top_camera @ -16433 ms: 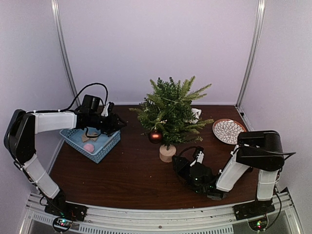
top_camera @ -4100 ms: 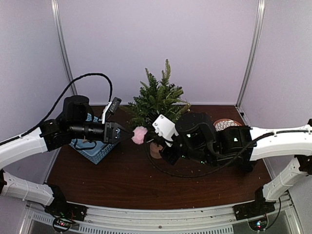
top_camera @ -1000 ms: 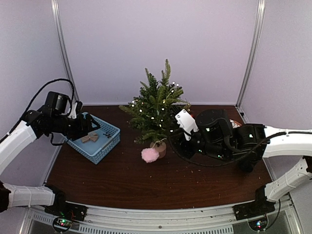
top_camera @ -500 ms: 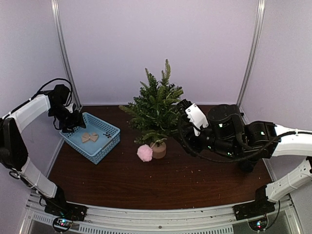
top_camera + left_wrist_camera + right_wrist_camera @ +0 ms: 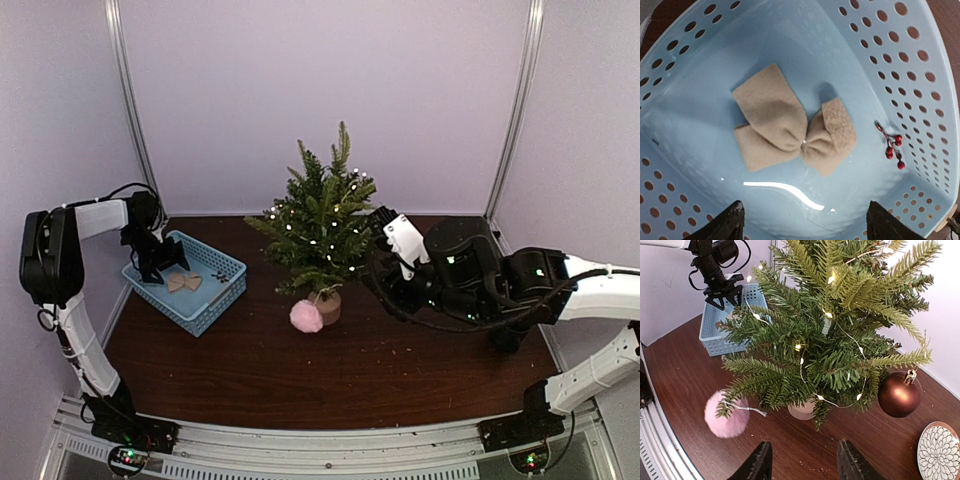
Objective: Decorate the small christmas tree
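A blue perforated plastic basket (image 5: 880, 60) holds a beige felt bow (image 5: 790, 125) and (apart from it) a red berry sprig (image 5: 891, 150); a patterned round plate (image 5: 939, 452) rests on the brown table (image 5: 300, 370).

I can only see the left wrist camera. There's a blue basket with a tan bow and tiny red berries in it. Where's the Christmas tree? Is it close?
Observer: The small christmas tree stands in the middle of the table, to the right of the basket and apart from it.
Operator: Is anything hanging on it?
Observer: Yes, a brown bauble hangs from a branch on its right side, and its fairy lights are glowing.
Operator: Anything pink? I like pink!
Observer: A pink pom-pom sits low beside the wooden base, with a thread running up to a bottom branch.
Operator: What's the other arm doing?
Observer: The right gripper is open and empty, pointing at the tree.
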Available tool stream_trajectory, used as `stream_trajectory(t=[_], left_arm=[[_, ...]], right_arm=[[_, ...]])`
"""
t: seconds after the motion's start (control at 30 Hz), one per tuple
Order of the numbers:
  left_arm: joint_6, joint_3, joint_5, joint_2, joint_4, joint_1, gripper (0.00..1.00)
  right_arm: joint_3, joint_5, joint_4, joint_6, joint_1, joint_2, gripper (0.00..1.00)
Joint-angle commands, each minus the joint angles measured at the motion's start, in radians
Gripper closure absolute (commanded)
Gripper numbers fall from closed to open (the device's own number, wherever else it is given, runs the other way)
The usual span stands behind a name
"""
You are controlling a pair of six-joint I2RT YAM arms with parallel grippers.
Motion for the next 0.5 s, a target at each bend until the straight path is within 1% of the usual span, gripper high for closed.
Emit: stream_trajectory(t=[0.0,0.07,0.1,0.23,0.37,0.4,0.47], left_arm=[[-0.040,0.073,-0.006,0.072,0.076,0.007,0.16],[-0.041,0.109,-0.023,0.117,0.065,0.003,0.18],[-0.041,0.134,-0.055,0.143,0.044,-0.001,0.19],[-0.037,0.208,-0.133,0.212,-0.001,-0.008,0.20],[0.026,0.300,-0.165,0.291,-0.069,-0.031,0.21],[0.047,0.315,-0.168,0.304,-0.080,-0.037,0.23],[0.092,0.330,-0.141,0.325,-0.091,-0.041,0.35]], right_arm=[[0.036,0.035,-0.040,0.026,-0.003,-0.001,0.52],[0.045,0.038,-0.047,0.030,-0.003,0.009,0.52],[0.049,0.039,-0.050,0.032,-0.002,0.014,0.52],[0.068,0.045,-0.061,0.037,-0.002,0.034,0.52],[0.076,0.056,-0.065,0.038,-0.003,0.043,0.52],[0.077,0.060,-0.066,0.038,-0.002,0.044,0.52],[0.079,0.066,-0.067,0.037,-0.003,0.045,0.52]])
